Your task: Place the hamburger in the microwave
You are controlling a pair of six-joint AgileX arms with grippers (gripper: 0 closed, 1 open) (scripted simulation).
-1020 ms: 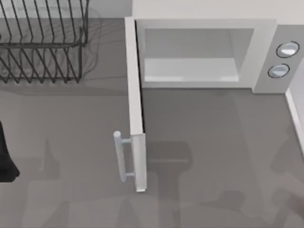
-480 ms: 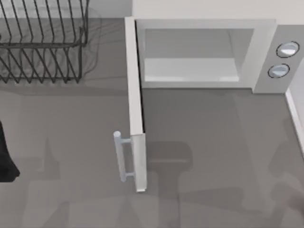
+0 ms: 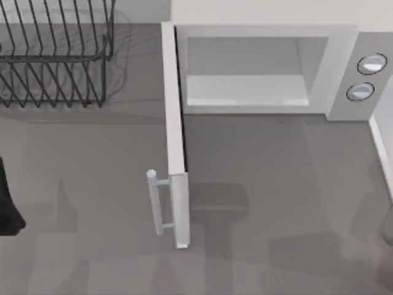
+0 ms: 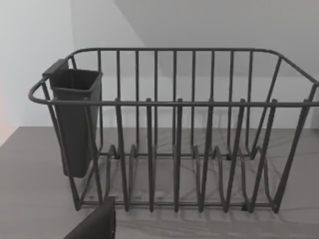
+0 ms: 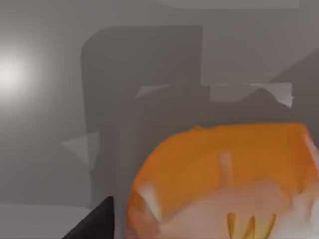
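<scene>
R wrist view: you've got the hamburger [image 5: 224, 181] right up against the camera, orange-tan bun, pale lower layer w/ small yellow marks near the base. A dark finger tip [image 5: 97, 221] pokes in at the corner just beside it. Can't tell if the right gripper is clamped on the bun or just hanging over it; fingers mostly out of sight. Behind the burger: plain grey surface w/ blocky shadows and a bright glare spot.

L wrist view: you're looking straight at the dish rack [image 4: 174, 149], dark wire, upright, w/ a dark cutlery cup [image 4: 75, 119] hung on one end wall. One dark finger tip [image 4: 97, 224] at the frame's lower edge; can't tell whether the left gripper is apart or together.

Top view: left arm [image 3: 7, 203] shows as a dark shape at the table's left edge, near side. The microwave [image 3: 344, 43] sits at the far side, centre-right. Its door [image 3: 175, 141] is swung fully open, pointing toward you, bar handle [image 3: 156, 203] on its left face. The cavity [image 3: 245, 80] is light grey. Two knobs [image 3: 366, 77] on the right panel. Rack at far left, well apart from the microwave. Table [image 3: 276, 203] is grey.
</scene>
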